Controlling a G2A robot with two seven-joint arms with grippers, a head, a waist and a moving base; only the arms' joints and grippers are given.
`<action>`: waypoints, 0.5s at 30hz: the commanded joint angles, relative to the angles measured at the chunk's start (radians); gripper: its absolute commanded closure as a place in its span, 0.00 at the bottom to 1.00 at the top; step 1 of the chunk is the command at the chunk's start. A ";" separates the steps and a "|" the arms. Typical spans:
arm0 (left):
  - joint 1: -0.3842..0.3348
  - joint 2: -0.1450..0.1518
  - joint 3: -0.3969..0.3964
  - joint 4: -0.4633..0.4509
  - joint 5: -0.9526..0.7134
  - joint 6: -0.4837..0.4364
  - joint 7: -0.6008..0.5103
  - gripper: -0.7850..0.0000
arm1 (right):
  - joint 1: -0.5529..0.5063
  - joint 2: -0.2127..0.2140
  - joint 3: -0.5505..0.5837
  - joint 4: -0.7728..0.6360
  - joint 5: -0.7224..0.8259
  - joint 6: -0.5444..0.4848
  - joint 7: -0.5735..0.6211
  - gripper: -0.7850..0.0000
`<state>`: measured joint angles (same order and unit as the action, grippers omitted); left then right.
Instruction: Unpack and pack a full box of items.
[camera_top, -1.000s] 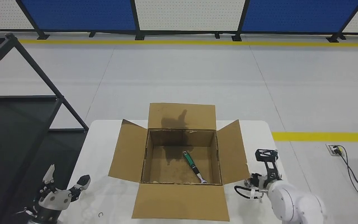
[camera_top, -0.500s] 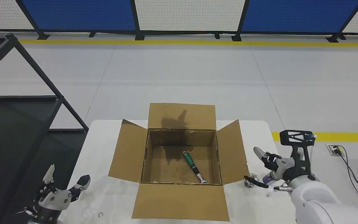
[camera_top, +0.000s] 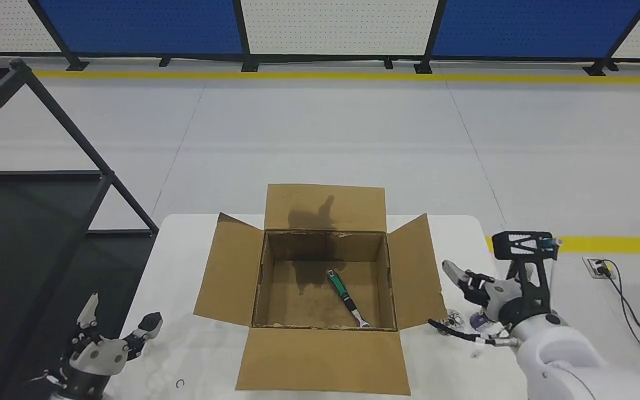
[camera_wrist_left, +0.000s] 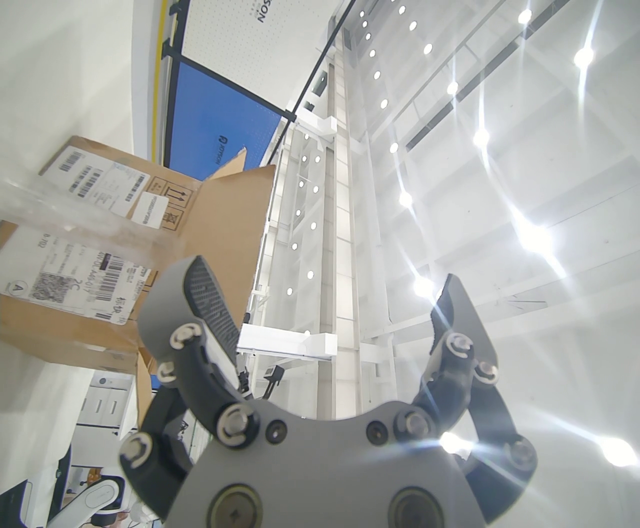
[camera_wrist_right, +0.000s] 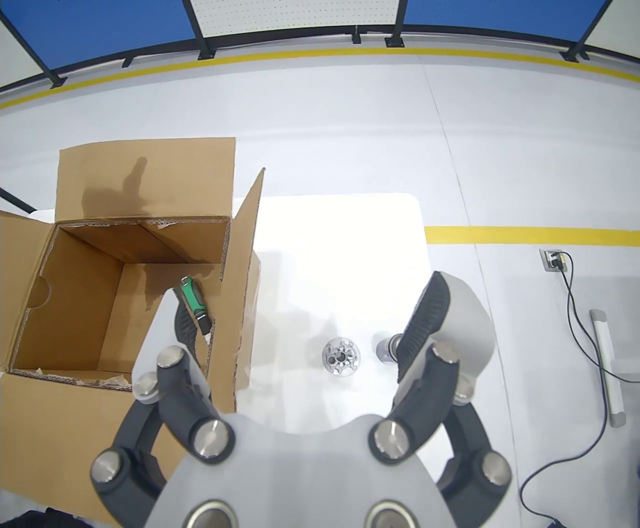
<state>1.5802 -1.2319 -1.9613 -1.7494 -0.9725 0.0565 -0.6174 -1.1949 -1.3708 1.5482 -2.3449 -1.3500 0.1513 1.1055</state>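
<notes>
Right hand, released, has drawn back above the metal fitting beside the box; wrench not yet unpacked.

**Brown cardboard, green handle, white table**

Plain brown all over the box, with a darker blotch across the rear flap. White labels on its outer wall, printed with black bars. Green along the handle of the tool inside, black at the neck, silver at the head. White on the table. Shiny silver on the small toothed metal part. Pale grey shells, black gridded pads, black links and silver bolts on the right gripper and left gripper. Light grey on the floor, striped with yellow lines. Blue and dotted white on the panels, framed in black.
</notes>
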 joint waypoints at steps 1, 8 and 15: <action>-0.005 0.001 -0.001 0.000 0.006 0.005 0.002 0.00 | 0.011 0.001 -0.021 -0.005 0.008 -0.036 -0.034 0.00; -0.025 0.007 -0.014 0.003 -0.015 0.029 -0.018 0.00 | 0.168 -0.002 -0.202 0.004 -0.012 -0.119 0.055 0.00; -0.032 0.012 -0.024 -0.001 -0.020 0.042 -0.065 0.00 | 0.432 -0.028 -0.398 0.226 -0.023 -0.080 0.217 0.00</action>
<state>1.5482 -1.2202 -1.9853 -1.7505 -0.9926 0.0991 -0.6837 -0.8012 -1.3950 1.1710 -2.1578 -1.3802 0.0581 1.3057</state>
